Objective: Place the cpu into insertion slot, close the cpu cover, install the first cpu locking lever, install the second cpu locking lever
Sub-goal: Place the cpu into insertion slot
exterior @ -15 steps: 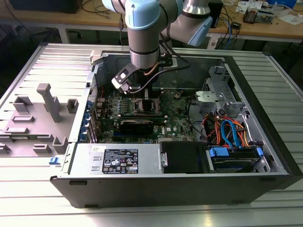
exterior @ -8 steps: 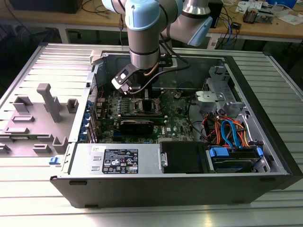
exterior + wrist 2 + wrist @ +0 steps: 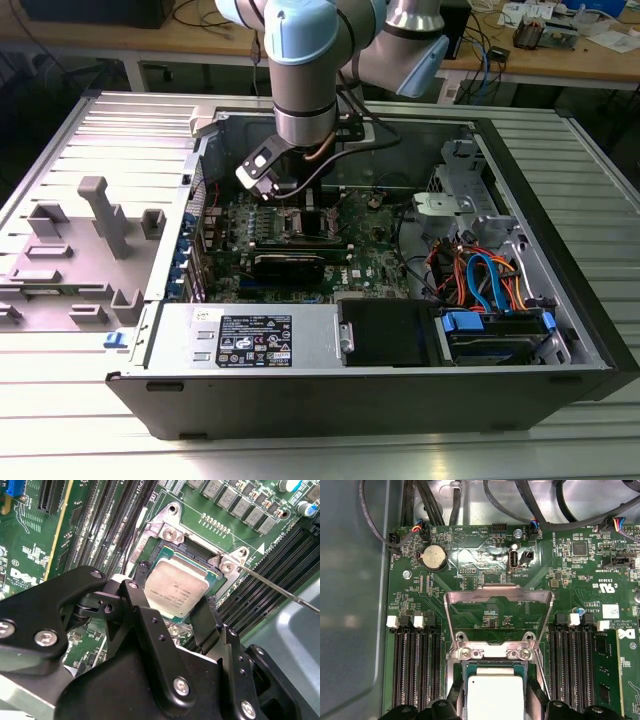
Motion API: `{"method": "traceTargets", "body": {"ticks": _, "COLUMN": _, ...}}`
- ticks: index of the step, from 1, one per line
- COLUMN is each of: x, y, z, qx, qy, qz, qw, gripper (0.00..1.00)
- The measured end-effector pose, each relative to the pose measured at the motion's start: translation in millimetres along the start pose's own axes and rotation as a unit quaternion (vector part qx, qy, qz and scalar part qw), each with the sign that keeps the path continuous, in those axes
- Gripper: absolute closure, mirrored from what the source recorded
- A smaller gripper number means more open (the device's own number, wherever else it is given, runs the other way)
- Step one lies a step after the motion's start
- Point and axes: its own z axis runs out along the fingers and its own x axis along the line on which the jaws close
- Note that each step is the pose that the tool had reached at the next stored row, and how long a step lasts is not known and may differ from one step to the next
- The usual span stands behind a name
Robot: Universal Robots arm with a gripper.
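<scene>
Silver-grey cpu (image 3: 176,594) in pincer (image 3: 172,601) at insertion slot (image 3: 187,554)

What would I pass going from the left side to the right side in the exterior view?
Grey blocks → green board → orange and blue wires → black case wall.
</scene>
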Motion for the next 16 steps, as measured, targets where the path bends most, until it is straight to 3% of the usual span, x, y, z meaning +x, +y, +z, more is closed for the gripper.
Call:
{"method": "traceTargets", "body": {"ticks": 9, "x": 0.0, "y": 0.4, "z": -3.6, "qx": 0.0002, "qy": -0.0013, "qz": -0.001, "qw": 1.0000, "gripper": 0.38}}
{"method": "traceTargets", "body": {"ticks": 15, "x": 0.1, "y": 1.9, "z": -12.7, "qx": 0.0017, "qy": -0.0054, "qz": -0.001, "qw": 1.0000, "gripper": 0.38}}
{"method": "traceTargets", "body": {"ticks": 16, "x": 0.1, "y": 2.4, "z": -17.0, "qx": 0.0021, "qy": -0.0067, "qz": -0.001, "qw": 1.0000, "gripper": 0.38}}
